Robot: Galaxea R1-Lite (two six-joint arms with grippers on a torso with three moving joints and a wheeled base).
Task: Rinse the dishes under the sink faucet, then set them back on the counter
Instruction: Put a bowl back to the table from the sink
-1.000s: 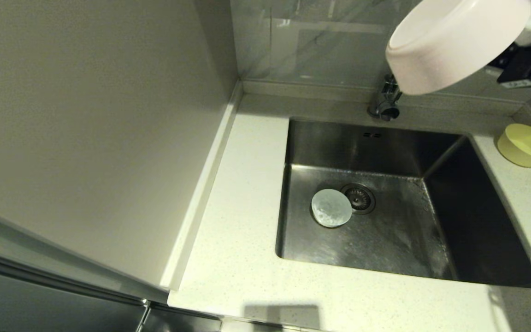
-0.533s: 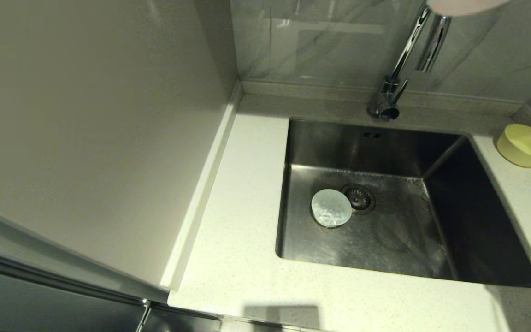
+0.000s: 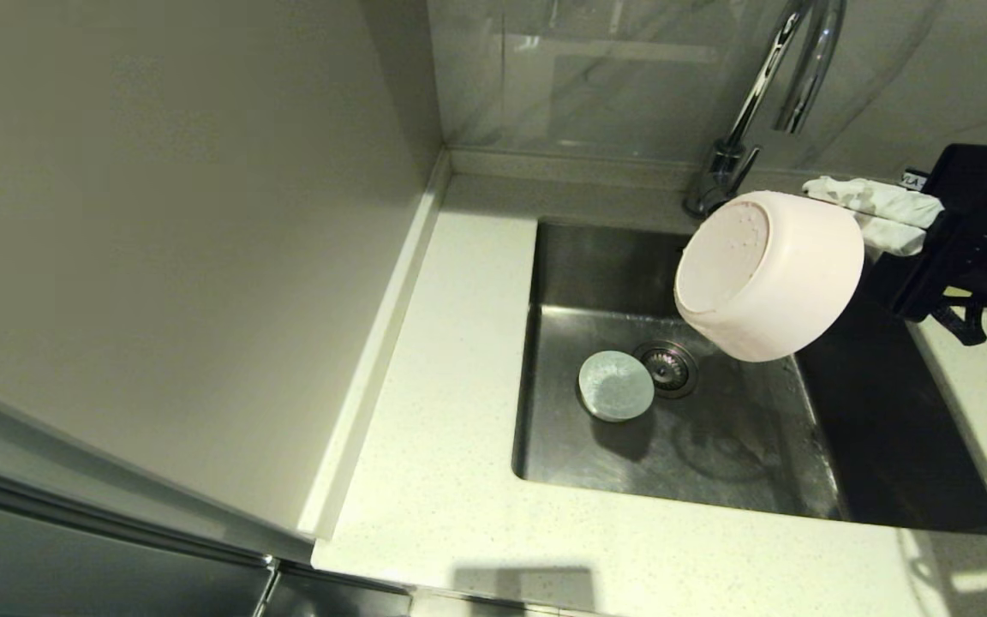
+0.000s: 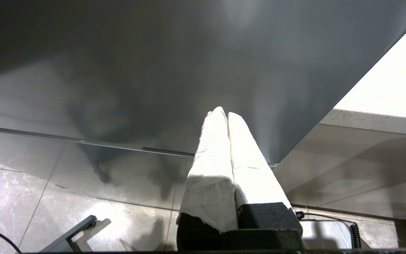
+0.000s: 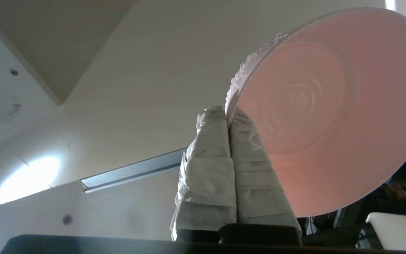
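The pale pink bowl (image 3: 768, 274) hangs on its side above the back right of the sink (image 3: 716, 463), its wet bottom turned toward the left. My right gripper (image 3: 853, 210), fingers wrapped in white, is shut on the bowl's rim. The right wrist view shows that grip (image 5: 228, 114) up close, with drops on the pink bowl (image 5: 323, 106). The chrome faucet (image 3: 793, 68) arches just behind and above the bowl. No water runs from it. My left gripper (image 4: 227, 113) is shut and empty, low beside a dark cabinet panel, out of the head view.
A round pale disc (image 3: 616, 386) lies on the sink floor beside the strainer drain (image 3: 669, 368). White speckled counter (image 3: 442, 428) runs along the left and front of the sink. A grey wall panel rises on the left.
The pink bowl went up past the top of the head view, then came down over the sink, turned on its side. My right arm now covers the back right corner of the counter.
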